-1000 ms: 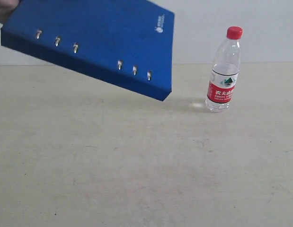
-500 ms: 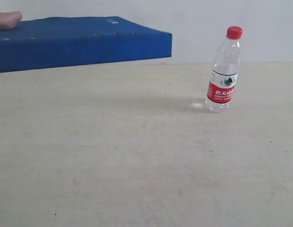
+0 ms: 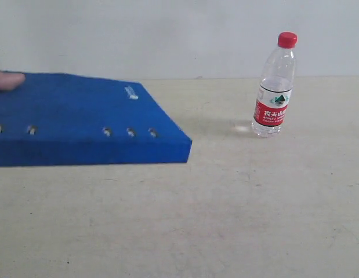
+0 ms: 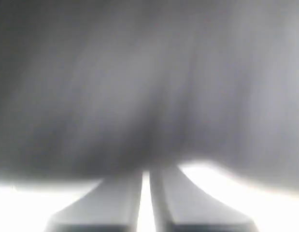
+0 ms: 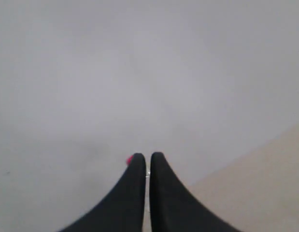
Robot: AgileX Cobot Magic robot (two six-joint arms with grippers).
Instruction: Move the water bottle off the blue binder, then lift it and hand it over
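The water bottle (image 3: 274,92), clear with a red cap and a red-and-white label, stands upright on the table at the right, apart from the binder. The blue binder (image 3: 69,110) lies flat and low at the left, its row of holes facing me; whether it rests on the table I cannot tell. Neither gripper shows in the exterior view. My left gripper (image 4: 145,179) is shut and blurred, facing a dim grey surface. My right gripper (image 5: 148,157) is shut on nothing, and a sliver of the bottle's red cap (image 5: 128,160) peeks out beside one fingertip.
A person's fingertip (image 3: 6,80) rests on the binder's far left corner. The beige table (image 3: 225,214) stretches across the front and right, and a pale wall (image 3: 185,35) stands behind it.
The binder, held tilted and high at the back left a second ago, has levelled out and come down low at the left front. The bottle has not moved.
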